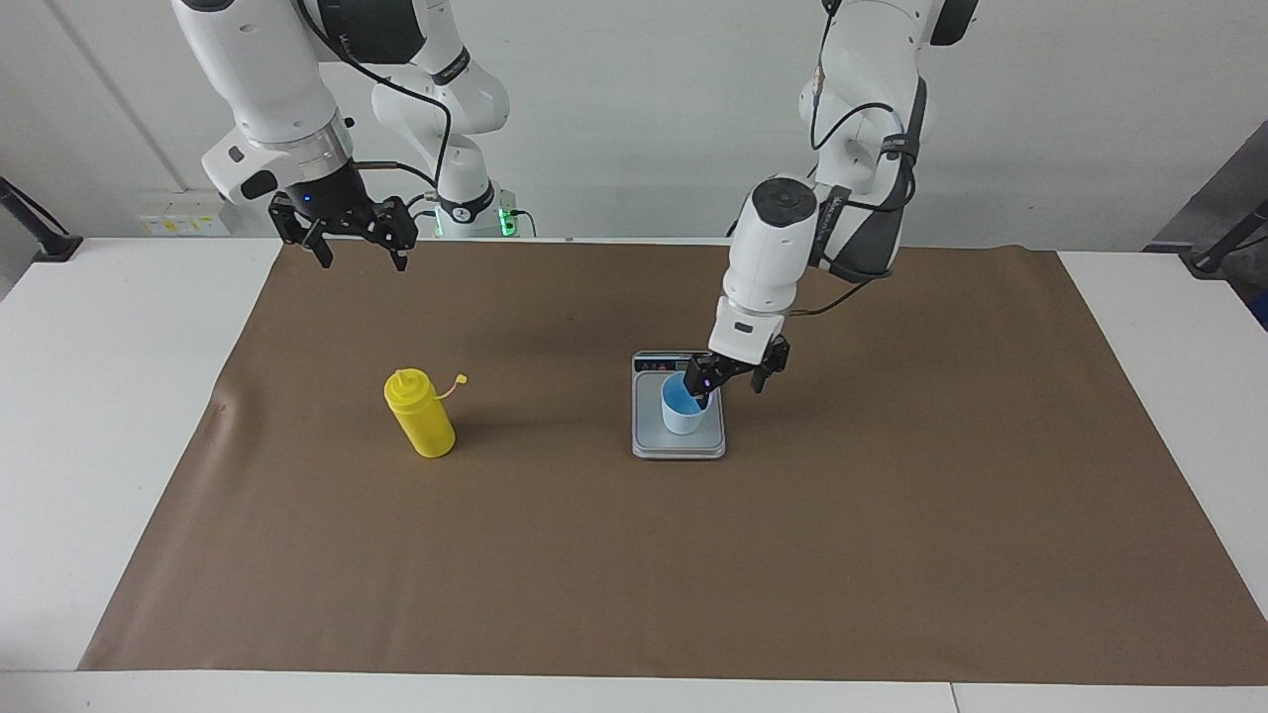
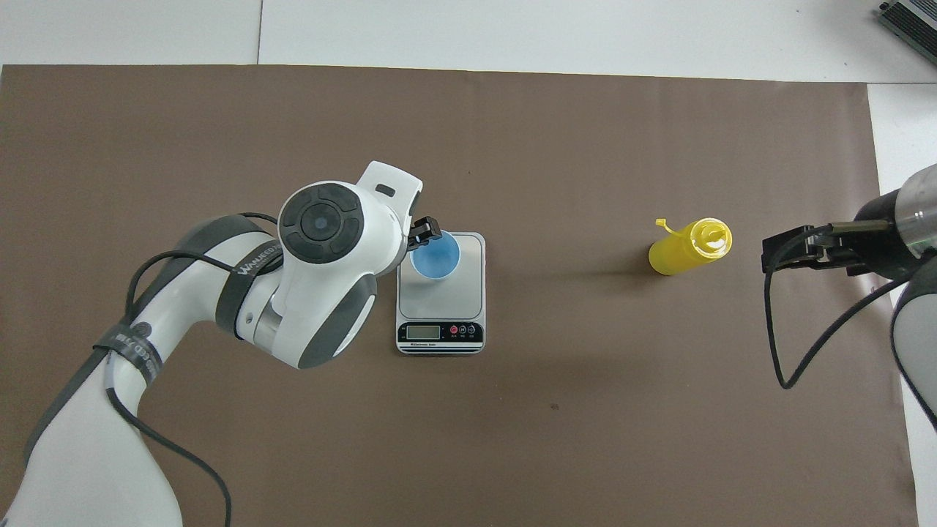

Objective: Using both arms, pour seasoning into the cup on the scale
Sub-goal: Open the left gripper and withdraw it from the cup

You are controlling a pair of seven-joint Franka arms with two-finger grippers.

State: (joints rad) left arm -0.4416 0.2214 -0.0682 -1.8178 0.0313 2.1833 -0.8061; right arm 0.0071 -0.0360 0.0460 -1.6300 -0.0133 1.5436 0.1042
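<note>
One ribbed-top yellow seasoning (image 1: 420, 414) bottle stands on the brown mat (image 1: 892, 555), toward the right arm's end of the table (image 1: 99, 416). One tapered light-blue cup (image 1: 686, 406) sits on one steel-plated scale (image 1: 678, 445). The left gripper (image 1: 735, 382) spreads wide beside the cup's rim; the right gripper (image 1: 359, 252) hangs wide, waiting.

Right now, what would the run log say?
cup: on scale | left gripper: open, beside cup | right gripper: open, waiting | seasoning bottle: untouched
</note>
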